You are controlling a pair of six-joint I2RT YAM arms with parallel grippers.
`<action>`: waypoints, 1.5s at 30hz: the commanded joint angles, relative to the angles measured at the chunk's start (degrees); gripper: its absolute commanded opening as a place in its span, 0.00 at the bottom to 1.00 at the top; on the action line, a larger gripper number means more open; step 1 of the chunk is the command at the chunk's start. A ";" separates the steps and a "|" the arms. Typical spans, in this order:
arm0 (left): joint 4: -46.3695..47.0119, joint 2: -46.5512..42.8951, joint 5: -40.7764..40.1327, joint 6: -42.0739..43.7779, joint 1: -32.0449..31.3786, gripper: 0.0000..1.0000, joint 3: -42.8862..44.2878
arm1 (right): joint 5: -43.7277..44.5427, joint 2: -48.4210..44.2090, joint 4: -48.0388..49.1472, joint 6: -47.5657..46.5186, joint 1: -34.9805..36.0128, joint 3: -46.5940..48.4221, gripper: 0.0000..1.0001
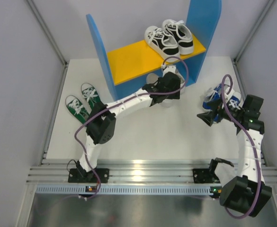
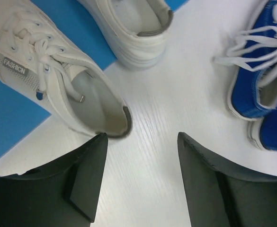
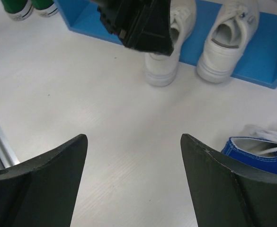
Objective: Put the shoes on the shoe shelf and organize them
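Heels of the white shoes [image 3: 223,61] overhang the shoe shelf [image 3: 271,52] edge, while left gripper [image 2: 142,137] and right gripper [image 3: 133,137] gape empty.

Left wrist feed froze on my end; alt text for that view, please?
The open, empty left tool hovers over the white table, just behind the heels of two white sneakers lying partly on the shelf's blue base; blue sneakers at right.

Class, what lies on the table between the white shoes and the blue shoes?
Nothing: the stretch of table between the white shoes and the blue shoes is bare. The left wrist view shows it plainly.
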 commanded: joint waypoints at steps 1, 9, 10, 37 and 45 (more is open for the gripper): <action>5.79 -11.46 6.56 6.24 -1.24 0.66 -3.74 | -9.20 1.12 -9.58 -14.20 -0.56 1.69 0.80; 5.61 -31.74 8.33 12.84 -5.99 0.68 -20.25 | -1.52 2.88 -9.19 -17.14 3.90 2.84 0.80; 5.52 -34.22 8.68 12.75 -6.69 0.68 -25.76 | 1.92 3.23 -7.07 -15.47 5.67 2.75 0.80; -2.39 -92.52 2.18 -4.21 -13.37 0.85 -71.34 | 64.19 43.12 25.64 15.75 47.96 20.86 0.79; -2.47 -92.52 2.09 -4.48 -13.37 0.85 -71.25 | 60.93 47.87 31.52 16.37 47.87 20.86 0.52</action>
